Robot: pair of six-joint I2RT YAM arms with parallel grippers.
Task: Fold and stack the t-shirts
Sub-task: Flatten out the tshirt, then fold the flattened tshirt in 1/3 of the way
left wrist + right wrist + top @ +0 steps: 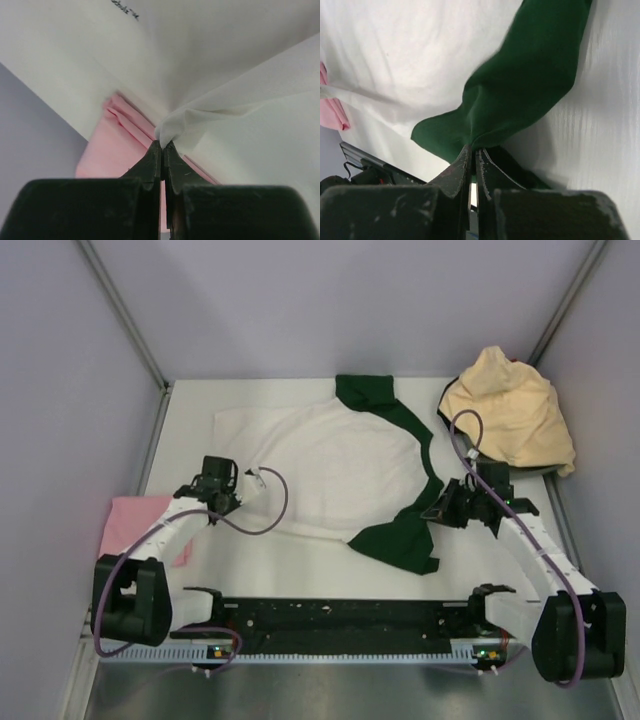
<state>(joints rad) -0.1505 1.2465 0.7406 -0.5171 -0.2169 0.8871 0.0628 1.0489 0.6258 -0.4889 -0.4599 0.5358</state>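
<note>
A white t-shirt (340, 465) with dark green sleeves (400, 540) lies spread across the middle of the table. My left gripper (243, 488) is shut on the shirt's white left edge (172, 127), pinching a bunched fold. My right gripper (437, 512) is shut on the dark green sleeve (520, 90) at the shirt's right side. A pink t-shirt (135, 522) lies at the table's left edge under my left arm; it also shows in the left wrist view (120, 145). A pale yellow-tan t-shirt (510, 410) lies crumpled at the back right.
Grey walls close in the table on the left, back and right. A black rail (330, 615) runs along the near edge between the arm bases.
</note>
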